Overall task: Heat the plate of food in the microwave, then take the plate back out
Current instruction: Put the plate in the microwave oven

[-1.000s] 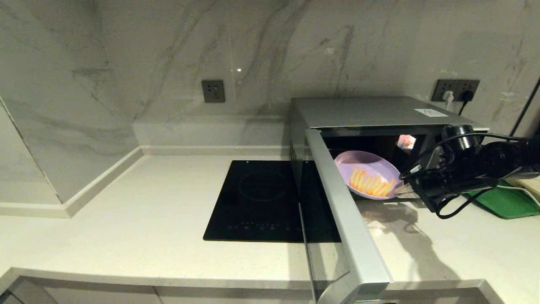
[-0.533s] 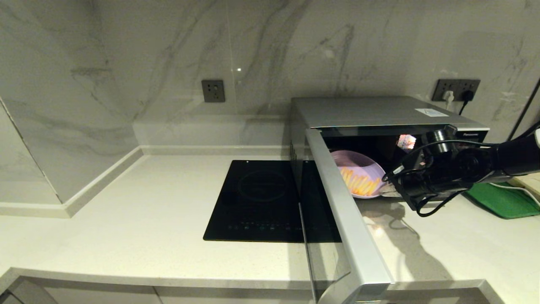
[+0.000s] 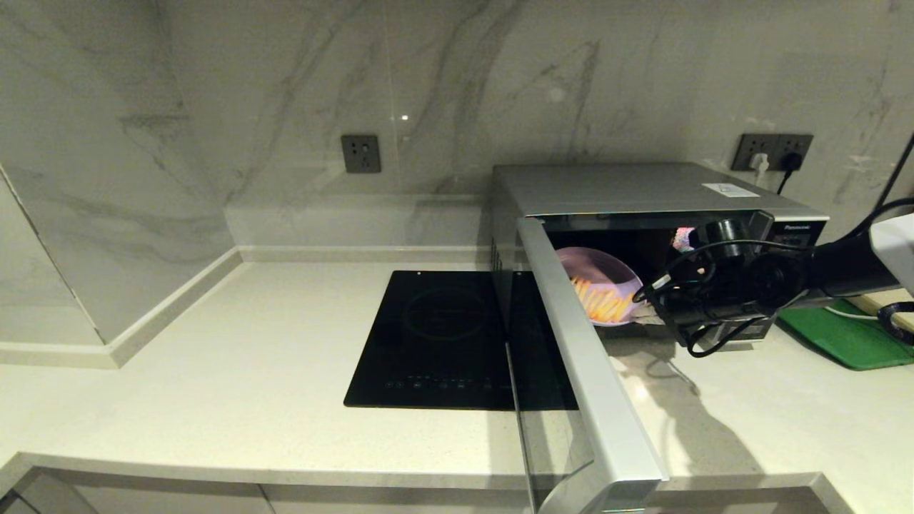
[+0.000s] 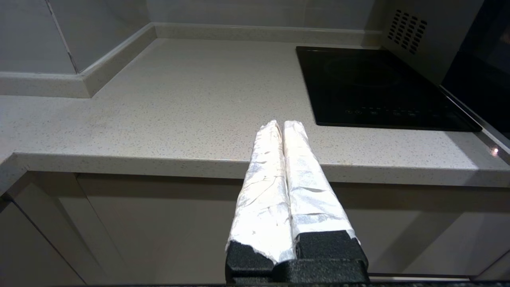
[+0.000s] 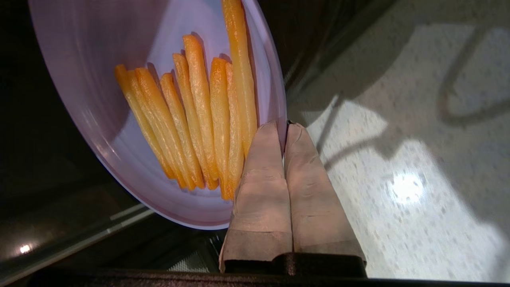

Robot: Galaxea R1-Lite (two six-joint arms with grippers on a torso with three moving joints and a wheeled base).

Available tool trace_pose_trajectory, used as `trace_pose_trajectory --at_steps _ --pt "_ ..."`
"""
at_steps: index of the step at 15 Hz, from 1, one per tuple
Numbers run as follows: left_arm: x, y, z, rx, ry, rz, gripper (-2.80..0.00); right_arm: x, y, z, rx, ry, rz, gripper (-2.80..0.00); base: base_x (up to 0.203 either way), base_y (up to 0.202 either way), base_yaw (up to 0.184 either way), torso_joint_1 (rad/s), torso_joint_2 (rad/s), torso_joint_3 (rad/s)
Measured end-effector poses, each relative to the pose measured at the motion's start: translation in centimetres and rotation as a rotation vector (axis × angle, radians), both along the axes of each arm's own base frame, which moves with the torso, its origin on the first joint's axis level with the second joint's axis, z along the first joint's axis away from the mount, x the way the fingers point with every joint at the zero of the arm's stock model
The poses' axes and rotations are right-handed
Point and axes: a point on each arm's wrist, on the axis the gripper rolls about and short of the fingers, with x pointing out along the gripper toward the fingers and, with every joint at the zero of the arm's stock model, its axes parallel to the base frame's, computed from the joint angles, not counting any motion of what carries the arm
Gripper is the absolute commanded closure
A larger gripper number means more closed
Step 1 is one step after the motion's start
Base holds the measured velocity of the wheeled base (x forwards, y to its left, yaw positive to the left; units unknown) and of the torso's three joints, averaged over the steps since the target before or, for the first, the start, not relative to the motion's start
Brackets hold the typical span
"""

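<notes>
Hanging parked below the counter edge, left gripper was closed, empty. Right gripper pinched the plate of food by its rim, halfway into the open microwave. Heating, retrieval not yet done.

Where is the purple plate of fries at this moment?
In the head view, the plate of fries sits in the open microwave's mouth, right of its swung-out door, its rim pinched by the right gripper.
</notes>
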Motion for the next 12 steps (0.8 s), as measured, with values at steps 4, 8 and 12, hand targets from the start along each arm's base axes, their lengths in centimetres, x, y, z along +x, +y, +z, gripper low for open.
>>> trace_pose_trajectory --at_steps 4,8,12 --pt "0.0 0.0 0.0 0.000 0.000 0.000 0.00 1.1 -0.2 -0.8 -0.036 -0.006 -0.100 0.00 0.000 0.000 0.000 0.000 0.00 0.000" --pt "0.0 0.0 0.0 0.000 0.000 0.000 0.00 1.7 -0.3 -1.1 -0.038 -0.024 -0.136 0.00 0.000 0.000 0.000 0.000 0.00 0.000" --pt "0.0 0.0 0.0 0.000 0.000 0.000 0.00 2.0 -0.2 -0.9 -0.037 -0.035 -0.136 0.00 0.000 0.000 0.000 0.000 0.00 0.000"
